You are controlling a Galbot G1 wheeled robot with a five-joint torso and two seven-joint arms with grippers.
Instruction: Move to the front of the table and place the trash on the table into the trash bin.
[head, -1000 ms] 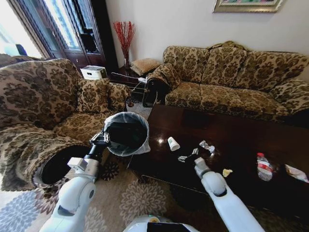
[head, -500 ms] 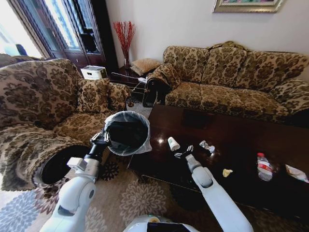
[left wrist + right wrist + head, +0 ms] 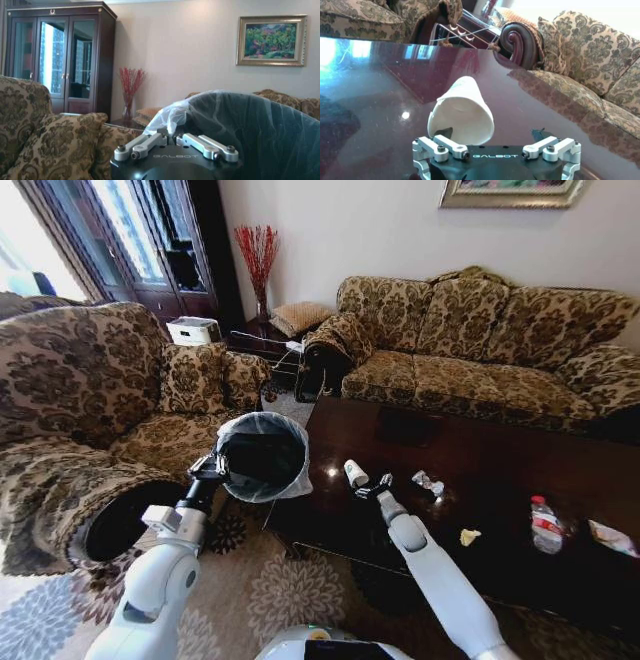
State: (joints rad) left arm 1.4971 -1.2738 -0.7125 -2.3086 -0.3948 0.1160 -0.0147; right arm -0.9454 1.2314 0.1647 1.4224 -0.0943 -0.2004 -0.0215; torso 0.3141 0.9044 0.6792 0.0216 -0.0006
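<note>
Right wrist view: right pincer (image 3: 496,150) open at the mouth of the toppled paper cup (image 3: 461,111) on the tabletop (image 3: 380,71), off-centre; closing may roll it away; left pincer (image 3: 175,144) pinching the trash bin (image 3: 262,454) liner.

The near-left part of the table (image 3: 520,570) is left bare and glossy, so passage along the near edge is unobstructed. Farther in, the way is taken up by the paper cup (image 3: 356,473) lying on its side, with the right gripper (image 3: 368,488) just beside it — one finger at the cup's mouth, the other off to its right. To the right lie crumpled wrappers (image 3: 428,482), a yellow scrap (image 3: 469,536) and a small bottle (image 3: 546,526), well apart. Off the table's left end, the trash bin (image 3: 262,457) is held up by the left gripper (image 3: 208,469), apparently clamped on its rim — its opening unblocked.
</note>
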